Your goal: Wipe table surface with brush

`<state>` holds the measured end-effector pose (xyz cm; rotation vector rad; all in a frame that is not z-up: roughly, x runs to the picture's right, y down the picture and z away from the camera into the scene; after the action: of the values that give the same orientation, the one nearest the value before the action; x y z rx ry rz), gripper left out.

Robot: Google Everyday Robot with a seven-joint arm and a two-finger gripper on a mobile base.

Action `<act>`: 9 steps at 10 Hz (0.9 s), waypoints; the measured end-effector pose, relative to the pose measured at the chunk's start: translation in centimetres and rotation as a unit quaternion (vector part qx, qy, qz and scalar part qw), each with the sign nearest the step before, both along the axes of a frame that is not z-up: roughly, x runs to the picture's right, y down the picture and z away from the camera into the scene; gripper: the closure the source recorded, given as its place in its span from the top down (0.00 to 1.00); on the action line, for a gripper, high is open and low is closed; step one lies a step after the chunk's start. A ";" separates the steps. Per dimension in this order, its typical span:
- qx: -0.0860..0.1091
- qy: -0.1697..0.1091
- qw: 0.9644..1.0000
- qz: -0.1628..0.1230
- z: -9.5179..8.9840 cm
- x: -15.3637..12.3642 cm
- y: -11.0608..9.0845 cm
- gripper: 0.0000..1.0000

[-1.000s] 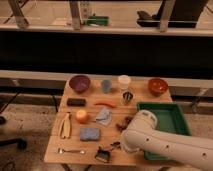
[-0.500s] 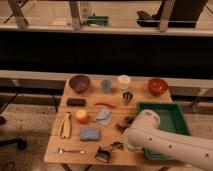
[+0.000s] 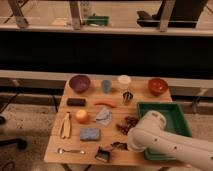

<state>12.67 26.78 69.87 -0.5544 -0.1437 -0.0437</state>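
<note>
I count one brush (image 3: pixel 104 154) on the light wooden surface (image 3: pixel 60 142). It lies near the front edge, left of the white arm (image 3: pixel 155 140). My pincer (image 3: pixel 119 146) sits low over the surface just to the right of the brush. From here I cannot tell how wide it stands, nor whether it touches or holds the brush.

Along the back I count two bowls, one purple bowl (image 3: pixel 80 82) on the left and one reddish-brown bowl (image 3: pixel 158 86) on the right. Between them stand two cups, a blue-grey cup (image 3: pixel 106 86) and a white cup (image 3: pixel 124 81). One small metal cup (image 3: pixel 127 97) stands just in front of the white one.

In the middle row there is one flat black block (image 3: pixel 76 102), one orange-red long vegetable (image 3: pixel 105 104), one round orange fruit (image 3: pixel 82 116) and one crumpled blue cloth (image 3: pixel 103 116). One dark clump (image 3: pixel 128 124) lies beside the arm; I cannot identify it.

On the left side I see one pale yellow long item (image 3: pixel 66 125), one blue sponge (image 3: pixel 90 134) and one spoon (image 3: pixel 70 150). One green tray (image 3: pixel 170 107) sits at the right end, partly covered by the arm.
</note>
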 end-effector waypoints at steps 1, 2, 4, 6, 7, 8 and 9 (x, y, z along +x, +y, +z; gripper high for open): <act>0.000 -0.005 1.000 -0.013 -0.3 -0.3 0.2 0.26; 0.004 -0.010 1.000 -0.023 -0.4 -0.9 0.3 0.35; 0.006 -0.013 0.999 -0.033 -0.5 -1.1 0.4 0.56; 0.004 -0.020 0.999 -0.043 -0.5 -1.4 0.6 0.75; 0.003 -0.023 0.999 -0.048 -0.5 -1.5 0.7 0.80; 0.001 -0.023 0.998 -0.050 -0.5 -1.5 0.8 0.80; 0.001 -0.023 0.998 -0.051 -0.4 -1.5 0.8 0.80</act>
<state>11.17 27.61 69.43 -0.5590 -0.1591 -0.1557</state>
